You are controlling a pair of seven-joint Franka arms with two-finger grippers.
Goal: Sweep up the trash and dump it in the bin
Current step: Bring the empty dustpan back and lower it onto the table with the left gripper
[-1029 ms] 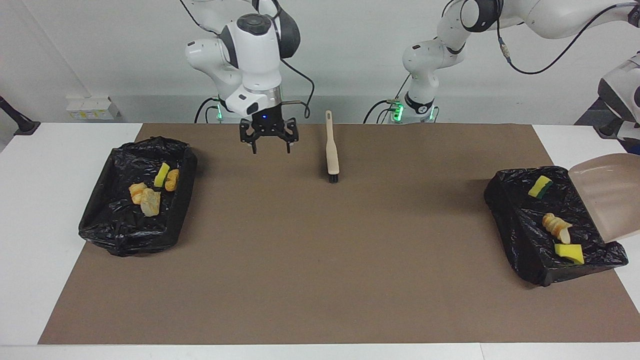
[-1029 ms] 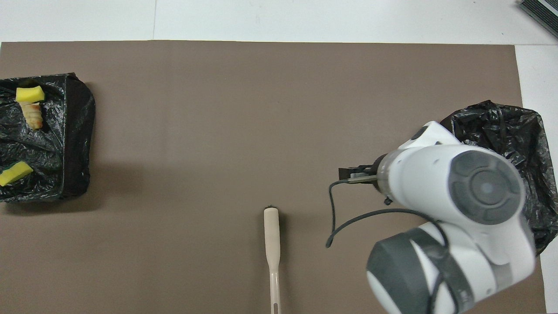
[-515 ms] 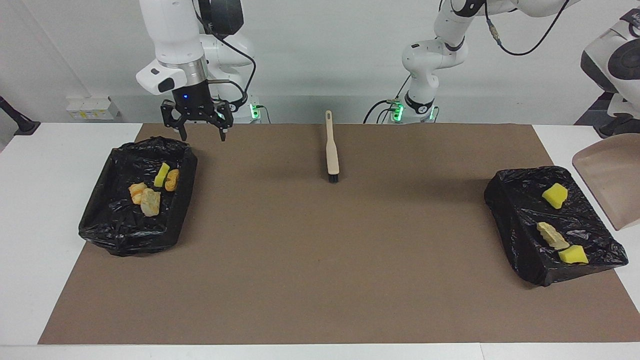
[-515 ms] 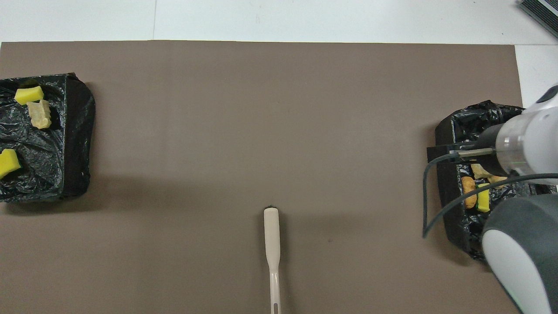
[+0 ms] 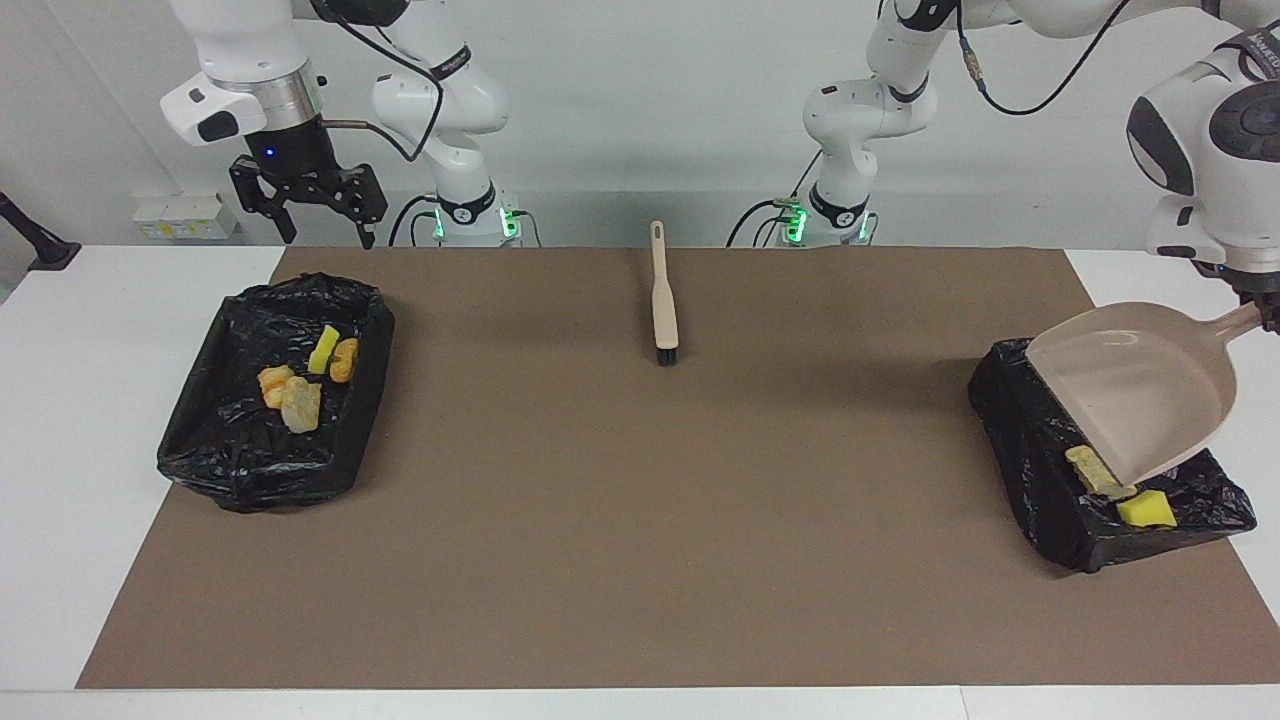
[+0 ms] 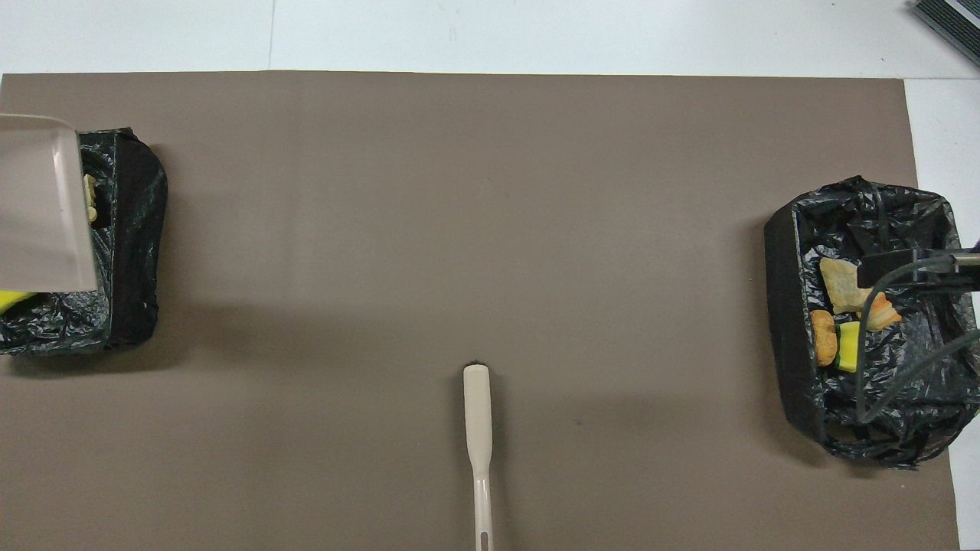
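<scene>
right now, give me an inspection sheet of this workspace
surface: brown mat on a white table, no scraps loose on it.
job's things: trash in both black-lined bins, at the right arm's end and the left arm's end; dustpan tilted over the latter; brush lying mid-mat.
clutter: nothing seen.
grippers: left gripper shut on the dustpan's handle; right gripper open, up in the air by its bin.
cables: black cable hanging over the right-end bin.
surroundings: white wall, wall socket box.
</scene>
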